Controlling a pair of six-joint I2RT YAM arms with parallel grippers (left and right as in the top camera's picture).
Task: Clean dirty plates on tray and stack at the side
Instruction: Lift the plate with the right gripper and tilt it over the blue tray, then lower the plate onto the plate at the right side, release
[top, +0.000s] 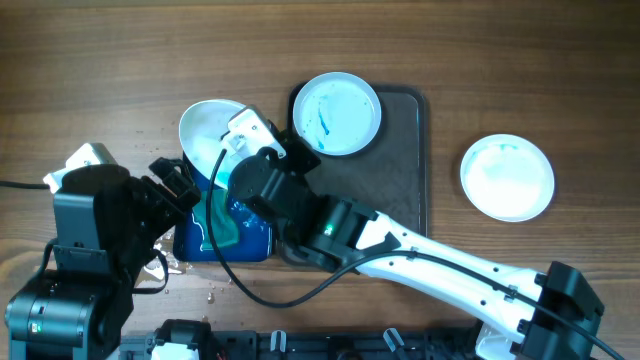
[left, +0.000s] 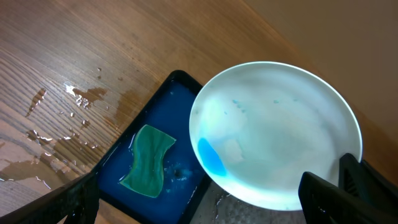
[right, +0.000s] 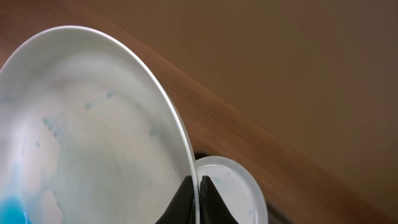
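My right gripper (top: 250, 140) (right: 198, 190) is shut on the rim of a white plate (top: 210, 125) (right: 87, 137) and holds it tilted above a blue tray. That plate (left: 280, 134) has a blue puddle at its low edge and faint blue specks. A second plate (top: 338, 112) (right: 233, 186) with blue streaks lies on the dark tray (top: 395, 190). A third plate (top: 507, 177) with a pale blue film lies on the table at the right. My left gripper (top: 175, 190) (left: 199, 214) is open and empty, just left of the held plate.
A small glossy blue tray (top: 225, 240) (left: 155, 124) holds blue liquid and a green sponge (top: 222, 222) (left: 148, 160). Water is spilled on the wooden table left of it (left: 56, 130) and near the front edge (top: 190, 275).
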